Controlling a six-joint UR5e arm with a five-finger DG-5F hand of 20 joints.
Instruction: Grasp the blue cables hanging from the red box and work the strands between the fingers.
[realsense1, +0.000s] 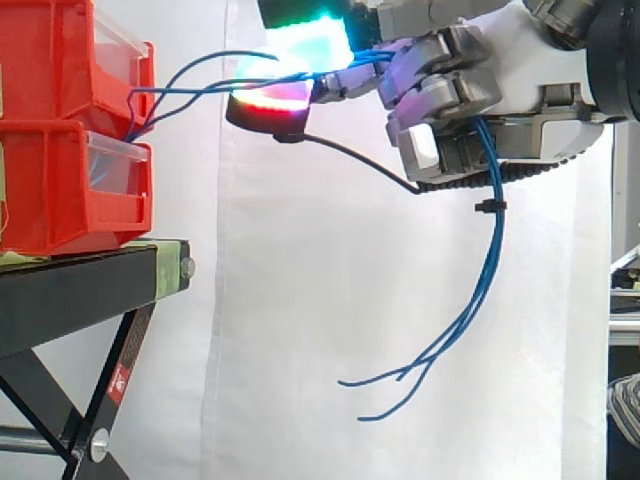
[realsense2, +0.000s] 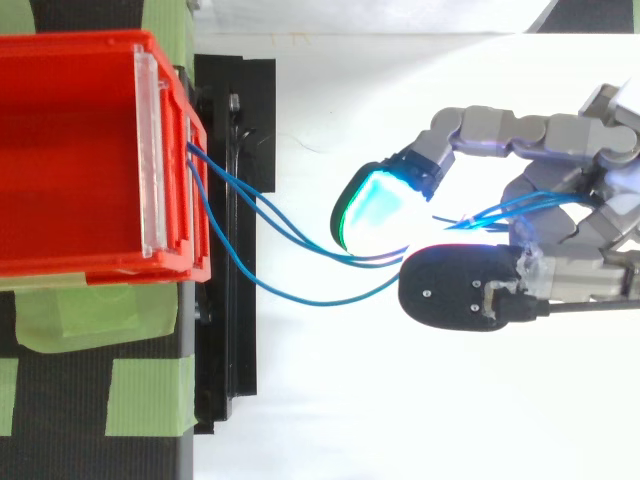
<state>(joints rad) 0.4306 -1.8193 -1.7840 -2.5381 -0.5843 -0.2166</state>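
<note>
The blue cables (realsense1: 497, 245) run from the front of the stacked red bins (realsense1: 60, 70) across open air into the hand (realsense1: 450, 95); its glowing fingers (realsense2: 380, 205) are curled and pinch the strands between them; the loose ends dangle below the palm; the bins sit on a black stand (realsense1: 80, 290).

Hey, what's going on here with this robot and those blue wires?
The robot's hand is gripping the blue cables that come out of the stacked red bins on the black stand. The strands run from the bins to its glowing fingertips, which pinch them. They then pass through the curled fingers, and their loose ends dangle below the hand.
</note>
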